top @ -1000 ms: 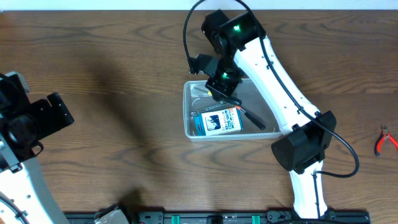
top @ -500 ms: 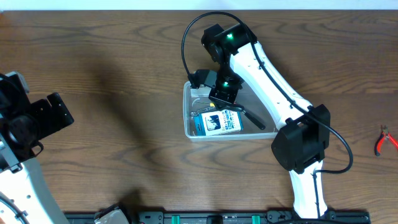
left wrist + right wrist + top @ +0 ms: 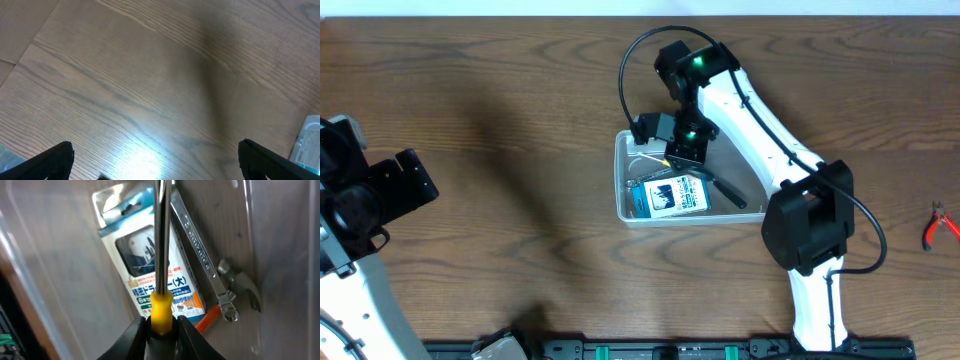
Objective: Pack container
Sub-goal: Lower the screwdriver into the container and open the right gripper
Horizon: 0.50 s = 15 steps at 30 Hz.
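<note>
Dark wood-grain table (image 3: 500, 150), clear container (image 3: 621, 185), right fingers (image 3: 127, 347) pinching screwdriver (image 3: 161, 312), left fingers (image 3: 50, 160) spread

The right gripper (image 3: 161, 330) pinches a screwdriver (image 3: 161, 311) by its yellow collar, one finger on each side, and the bare steel shaft runs straight up and out of the top of the frame. Behind the shaft, a blue-and-white box (image 3: 131, 260) with printed lettering lies flat in the clear container (image 3: 55, 285). A silver wrench (image 3: 200, 245) lies just beside the box, an orange piece (image 3: 207, 319) showing at its lower end. A grey metal head (image 3: 242, 284) sits beside the wrench.
</note>
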Each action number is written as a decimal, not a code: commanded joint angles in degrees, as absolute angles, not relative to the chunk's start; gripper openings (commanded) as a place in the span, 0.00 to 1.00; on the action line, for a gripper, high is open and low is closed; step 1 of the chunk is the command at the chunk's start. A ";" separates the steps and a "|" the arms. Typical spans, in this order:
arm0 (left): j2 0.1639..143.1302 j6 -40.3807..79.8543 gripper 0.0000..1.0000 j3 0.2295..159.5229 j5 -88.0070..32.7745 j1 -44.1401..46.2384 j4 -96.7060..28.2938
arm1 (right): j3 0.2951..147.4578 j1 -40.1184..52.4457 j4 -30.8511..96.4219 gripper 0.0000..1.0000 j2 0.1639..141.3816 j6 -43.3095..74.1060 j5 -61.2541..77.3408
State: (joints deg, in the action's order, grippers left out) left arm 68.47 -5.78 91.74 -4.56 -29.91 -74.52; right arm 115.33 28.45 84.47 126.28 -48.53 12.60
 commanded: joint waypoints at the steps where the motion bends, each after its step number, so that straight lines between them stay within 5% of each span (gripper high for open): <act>1: 68.60 -5.06 0.98 92.38 -4.97 -30.20 -74.52 | 113.16 27.68 82.76 0.23 125.91 -50.46 13.13; 11: 68.60 -5.08 0.98 92.38 -4.97 -30.20 -74.52 | 108.95 27.55 78.85 0.24 125.91 -50.48 13.10; 15: 68.60 -5.06 0.98 92.38 -4.97 -30.20 -74.52 | 108.95 27.49 77.95 0.35 125.91 -50.43 13.10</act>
State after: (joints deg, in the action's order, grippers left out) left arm 68.47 -5.78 91.74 -4.56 -29.91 -74.52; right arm 109.30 27.92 78.19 126.28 -49.82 12.64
